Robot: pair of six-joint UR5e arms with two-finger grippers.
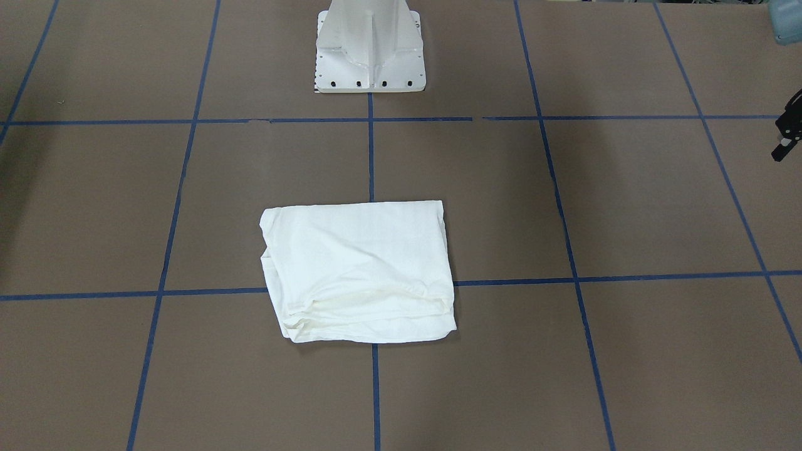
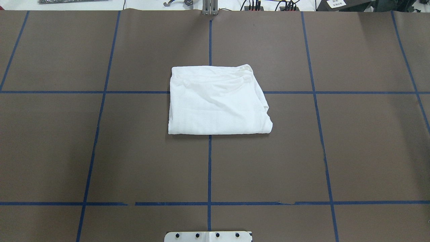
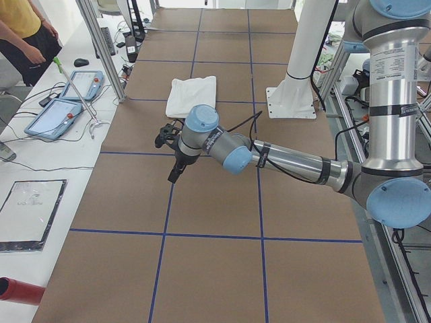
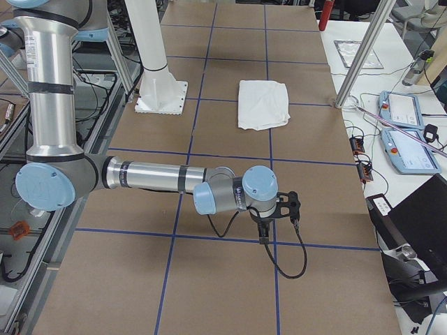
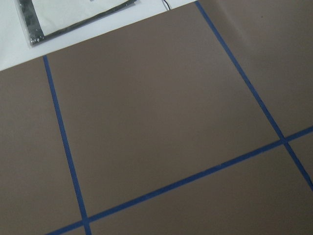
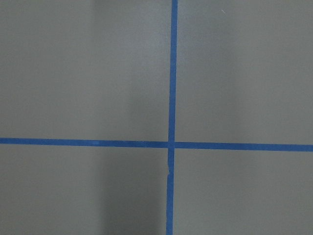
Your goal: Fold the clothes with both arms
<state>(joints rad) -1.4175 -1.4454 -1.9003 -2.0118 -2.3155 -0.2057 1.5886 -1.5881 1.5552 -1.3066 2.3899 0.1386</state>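
Note:
The clothes, one white T-shirt (image 1: 360,269), lie folded into a compact rectangle at the table's middle (image 2: 216,101), with layered edges on the operators' side; no print or collar shows. The shirt also shows far off in both side views (image 3: 192,95) (image 4: 262,103). My left gripper (image 3: 174,176) hangs high over bare table toward my left end, well away from the shirt; only a black sliver of it (image 1: 783,144) reaches the front-facing view's right edge. My right gripper (image 4: 263,237) hangs over bare table toward my right end. For both, open or shut cannot be told. The right wrist view shows only tabletop.
The brown table (image 2: 100,151) is gridded with blue tape. The white pedestal base (image 1: 369,50) stands behind the shirt. Beyond the table's operator edge are aluminium posts (image 3: 101,47), teach pendants (image 3: 64,101) (image 4: 405,132), cables and a standing person (image 3: 27,33).

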